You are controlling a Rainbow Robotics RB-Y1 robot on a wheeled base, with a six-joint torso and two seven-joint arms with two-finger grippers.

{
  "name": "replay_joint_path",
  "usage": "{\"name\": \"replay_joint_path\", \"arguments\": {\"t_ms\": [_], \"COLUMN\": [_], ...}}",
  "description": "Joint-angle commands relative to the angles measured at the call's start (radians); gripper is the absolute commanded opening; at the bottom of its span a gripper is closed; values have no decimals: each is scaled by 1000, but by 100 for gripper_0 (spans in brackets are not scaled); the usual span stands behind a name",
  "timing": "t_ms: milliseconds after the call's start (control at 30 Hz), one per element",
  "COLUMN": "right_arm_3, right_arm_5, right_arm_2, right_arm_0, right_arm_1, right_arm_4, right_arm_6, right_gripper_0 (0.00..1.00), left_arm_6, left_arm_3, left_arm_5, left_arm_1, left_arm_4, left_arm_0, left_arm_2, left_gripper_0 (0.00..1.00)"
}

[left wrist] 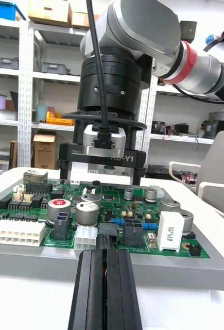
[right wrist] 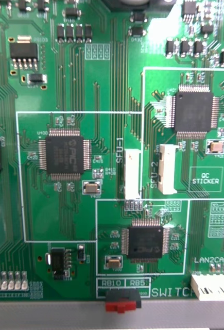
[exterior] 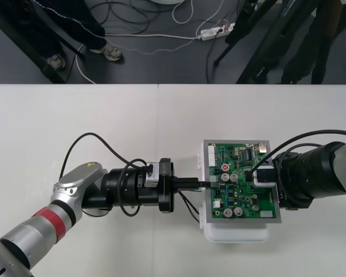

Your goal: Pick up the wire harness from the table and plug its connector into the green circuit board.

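The left gripper (left wrist: 107, 255) has its fingers clenched on the small black plug (left wrist: 107, 240) of the wire harness (exterior: 189, 206) at the edge of the green circuit board (exterior: 242, 193), where the light, limp wires are best steered by that stiff plug; whether the plug is seated is hidden, and the right gripper (exterior: 260, 176) hovers over the board, fingers seemingly spread.

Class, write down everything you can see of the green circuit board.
The green circuit board lies flat on a white base on the table. It looks rigid and crowded: black chips, silver capacitors, white connectors, white printed labels, a red switch at one edge. The left gripper, shut on the wire harness, holds its black plug at the board's left edge; whether it is seated is unclear. The right gripper, open, stands over its right side.
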Motion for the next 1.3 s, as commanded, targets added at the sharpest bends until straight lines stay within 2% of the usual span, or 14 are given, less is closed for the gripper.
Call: {"name": "replay_joint_path", "arguments": {"t_ms": [33, 1300], "right_arm_3": [-24, -25], "right_arm_5": [0, 0], "right_arm_2": [17, 17], "right_arm_0": [-31, -31], "right_arm_1": [18, 18], "right_arm_4": [-29, -29], "right_arm_6": [36, 37], "right_gripper_0": [100, 100], "left_arm_6": [9, -26], "left_arm_3": [-10, -22], "left_arm_5": [34, -3], "left_arm_1": [-45, -72], "left_arm_4": [11, 11], "left_arm_0": [-41, -47], "left_arm_2": [-28, -42], "left_gripper_0": [0, 0]}}
